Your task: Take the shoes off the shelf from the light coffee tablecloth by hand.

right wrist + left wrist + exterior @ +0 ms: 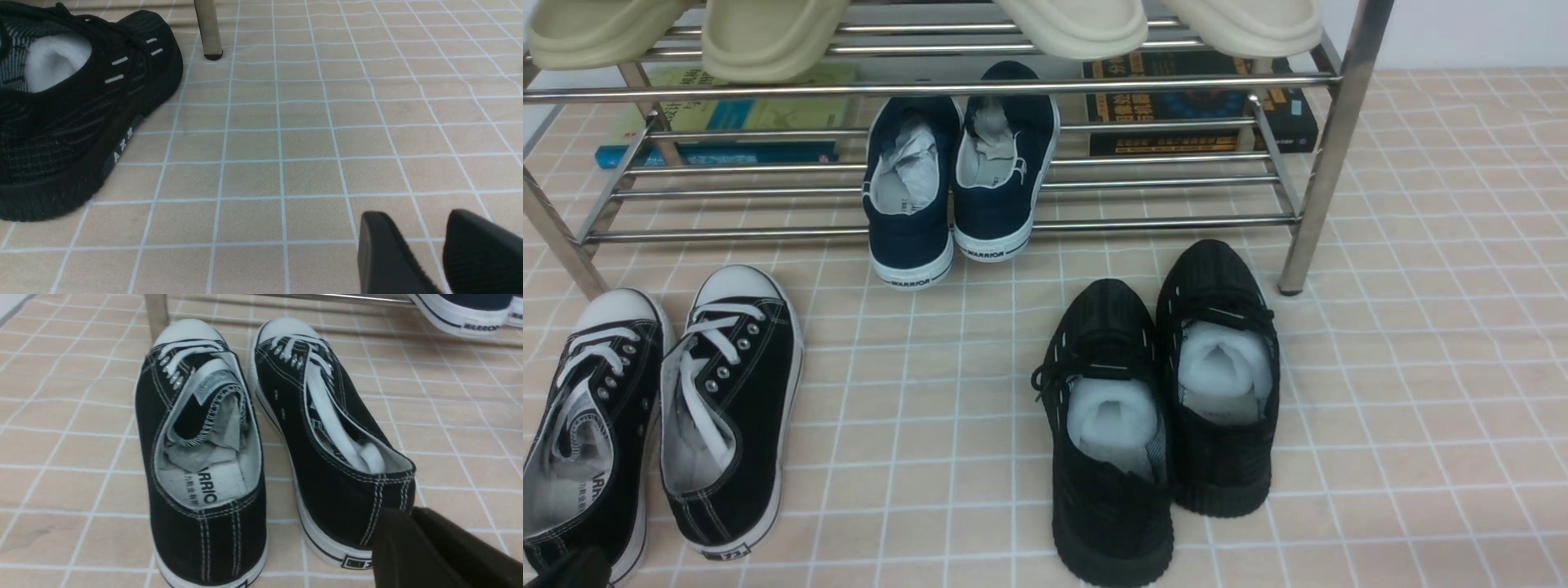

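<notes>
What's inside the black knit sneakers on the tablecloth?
Both black knit sneakers have white stuffing filling their openings, seen in the front and right wrist views. The insoles and toe areas beneath it are covered, so nothing more can be seen.

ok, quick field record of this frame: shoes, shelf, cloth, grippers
target shoes: black canvas sneakers, side by side on tablecloth, off the shelf
on shelf: navy slip-ons, heels overhanging the front bar
other pair: black knit sneakers on cloth
left gripper: at right sneaker's heel, grip unclear
right gripper: slightly open, empty, over cloth
</notes>
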Robot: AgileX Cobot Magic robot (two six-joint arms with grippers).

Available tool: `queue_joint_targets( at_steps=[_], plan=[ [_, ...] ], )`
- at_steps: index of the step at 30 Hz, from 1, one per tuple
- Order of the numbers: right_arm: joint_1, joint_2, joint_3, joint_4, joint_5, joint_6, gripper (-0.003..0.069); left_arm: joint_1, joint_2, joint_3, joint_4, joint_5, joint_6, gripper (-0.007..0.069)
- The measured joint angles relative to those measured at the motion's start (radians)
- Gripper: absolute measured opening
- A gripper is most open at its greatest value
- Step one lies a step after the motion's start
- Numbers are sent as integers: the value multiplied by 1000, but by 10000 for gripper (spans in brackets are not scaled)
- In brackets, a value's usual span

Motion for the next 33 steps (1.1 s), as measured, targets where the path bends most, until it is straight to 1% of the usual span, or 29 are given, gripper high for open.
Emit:
queue_joint_targets(
  at_steps=[5, 10, 33],
  plan=[
    [0, 0, 0, 0, 0, 0, 240, 3, -68, 1, 40, 47, -12, 65],
    [0, 0, 0, 0, 0, 0, 240, 13, -77, 1, 53, 112, -14, 70],
    [0, 0, 0, 0, 0, 0, 240, 13, -77, 0, 32, 119, -16, 85]
  ],
)
